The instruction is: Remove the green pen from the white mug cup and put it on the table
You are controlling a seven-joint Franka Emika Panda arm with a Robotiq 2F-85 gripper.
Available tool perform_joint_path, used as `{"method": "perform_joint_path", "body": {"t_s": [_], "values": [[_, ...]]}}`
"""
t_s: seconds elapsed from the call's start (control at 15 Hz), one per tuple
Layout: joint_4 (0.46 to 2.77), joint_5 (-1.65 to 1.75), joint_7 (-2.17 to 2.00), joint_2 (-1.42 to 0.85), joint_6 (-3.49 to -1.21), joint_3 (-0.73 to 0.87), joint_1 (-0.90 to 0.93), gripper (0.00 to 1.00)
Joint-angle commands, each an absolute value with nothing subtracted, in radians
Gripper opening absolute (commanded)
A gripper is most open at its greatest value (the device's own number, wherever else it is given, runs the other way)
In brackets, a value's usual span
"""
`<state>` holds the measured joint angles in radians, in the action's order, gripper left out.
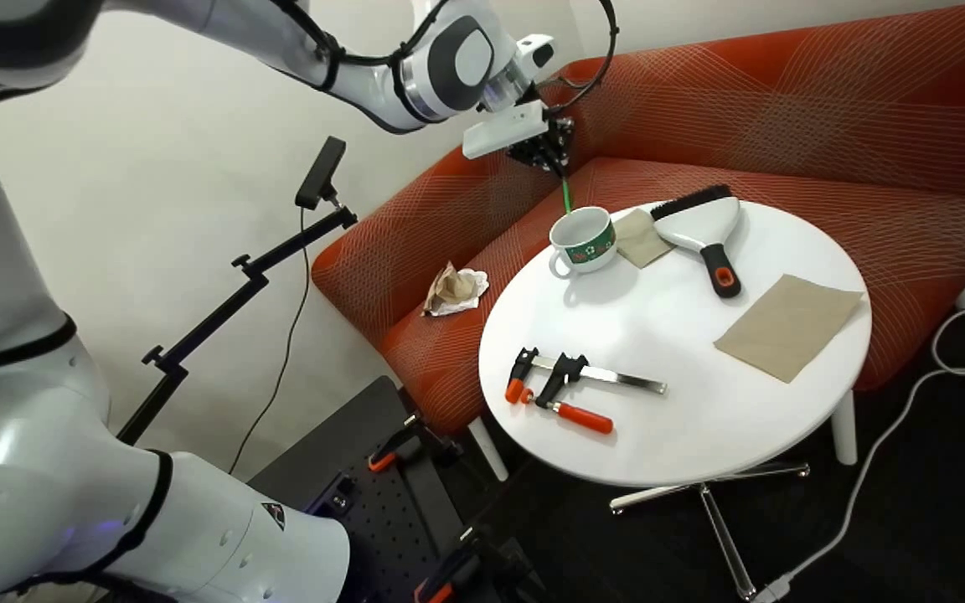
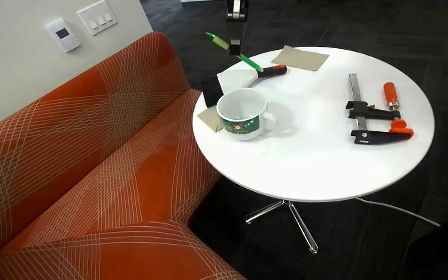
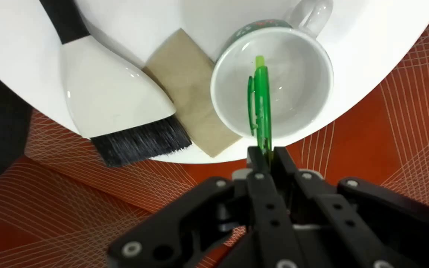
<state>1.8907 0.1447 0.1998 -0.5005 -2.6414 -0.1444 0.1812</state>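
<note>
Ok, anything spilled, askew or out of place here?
A crumpled brown and white wad, like discarded paper, lies on the red patterned sofa. In the wrist view, black bristles on the white brush jut awkwardly past the edge of the round white table. No spill shows.

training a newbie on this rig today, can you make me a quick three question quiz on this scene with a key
1. True or false: the fingers hold the green pen clear of the white mug cup.
2. Multiple choice: the brush bristles are a) white, b) black, c) red.
3. Count: how many brown paper pieces lie on the table?

Key:
1. True.
2. b.
3. Two; the crumpled paper is on the sofa.
</note>
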Motion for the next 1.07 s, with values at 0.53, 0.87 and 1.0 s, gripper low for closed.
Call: {"method": "perform_joint_path", "body": {"t_s": [0.53, 0.87, 1.0], "values": [[2.209, 0.207, -0.087, -0.330, -2.734, -0.011, 0.173, 0.03], [2.204, 0.204, -0.134, -0.463, -2.843, 0.068, 0.168, 0.03], [2.188, 0.191, -0.132, -0.520, -2.864, 0.083, 0.169, 0.03]]}}
